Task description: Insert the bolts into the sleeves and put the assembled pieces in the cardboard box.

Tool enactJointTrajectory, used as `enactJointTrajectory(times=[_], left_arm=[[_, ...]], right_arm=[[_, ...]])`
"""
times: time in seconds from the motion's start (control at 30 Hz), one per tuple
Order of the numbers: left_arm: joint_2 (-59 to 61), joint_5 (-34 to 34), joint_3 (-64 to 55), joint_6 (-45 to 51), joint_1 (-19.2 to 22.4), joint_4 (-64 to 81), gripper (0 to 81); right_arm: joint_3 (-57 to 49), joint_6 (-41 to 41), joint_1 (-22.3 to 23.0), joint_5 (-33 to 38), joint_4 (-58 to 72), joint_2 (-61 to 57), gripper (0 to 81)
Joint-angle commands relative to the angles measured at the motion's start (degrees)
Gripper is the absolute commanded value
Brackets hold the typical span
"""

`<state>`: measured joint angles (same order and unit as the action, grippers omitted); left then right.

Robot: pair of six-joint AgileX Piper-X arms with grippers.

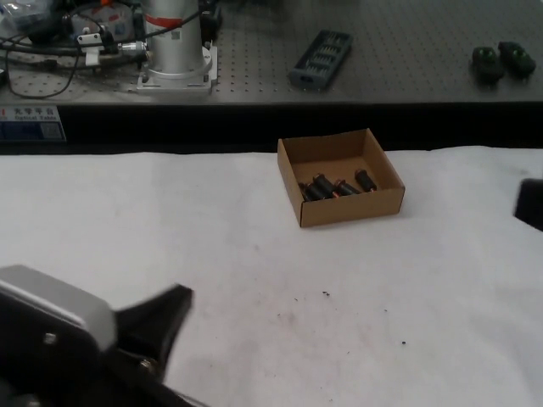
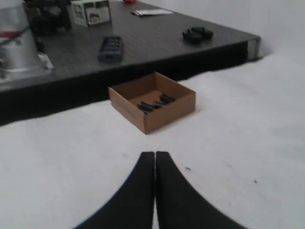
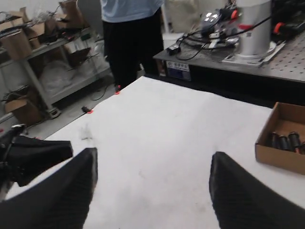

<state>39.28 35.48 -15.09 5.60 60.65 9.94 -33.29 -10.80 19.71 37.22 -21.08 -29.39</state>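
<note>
An open cardboard box (image 1: pixel 352 208) sits on the white cloth near its far edge, with several black assembled pieces (image 1: pixel 335 186) lying inside. My left gripper (image 2: pixel 155 155) is shut with nothing in it, high over the cloth, well short of the box (image 2: pixel 171 112) and the pieces (image 2: pixel 155 103). It shows at the near left corner (image 1: pixel 180 298) in the high view. My right gripper (image 3: pixel 152 160) stands wide open and empty above the cloth, with the box (image 3: pixel 276 160) and its pieces (image 3: pixel 283 141) off to one side. The left gripper (image 3: pixel 38 155) shows across from it.
A dark perforated bench (image 1: pixel 407 42) lies beyond the cloth (image 1: pixel 254 254). On it stand a silver column (image 1: pixel 174 38) with cables, a black ribbed block (image 1: pixel 321 58) and two small black parts (image 1: pixel 502 61). A dark shape (image 1: pixel 530 203) juts in at the right edge.
</note>
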Motion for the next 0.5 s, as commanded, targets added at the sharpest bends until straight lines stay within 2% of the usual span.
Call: enactJointTrajectory(times=[0.0, 0.13, 0.3, 0.47], left_arm=[[-6.2, 3.9, -0.2, -2.9, 0.0, 0.8, 0.6], [-15.4, 4.2, -0.2, -3.0, 0.0, -2.3, 0.6], [-29.1, 10.6, -0.2, -5.6, 0.0, -9.9, 0.6], [-38.5, 13.1, -0.2, -7.0, 0.0, -12.3, 0.6]], right_arm=[[3.8, -2.3, -0.4, -9.8, 2.5, 7.0, 50.3], [6.5, -2.3, -0.4, -11.8, 2.5, 12.5, 50.3], [8.8, -2.1, -0.4, -14.3, 2.5, 19.3, 50.3], [12.4, -2.9, -0.4, -26.3, 2.9, 25.2, 50.3]])
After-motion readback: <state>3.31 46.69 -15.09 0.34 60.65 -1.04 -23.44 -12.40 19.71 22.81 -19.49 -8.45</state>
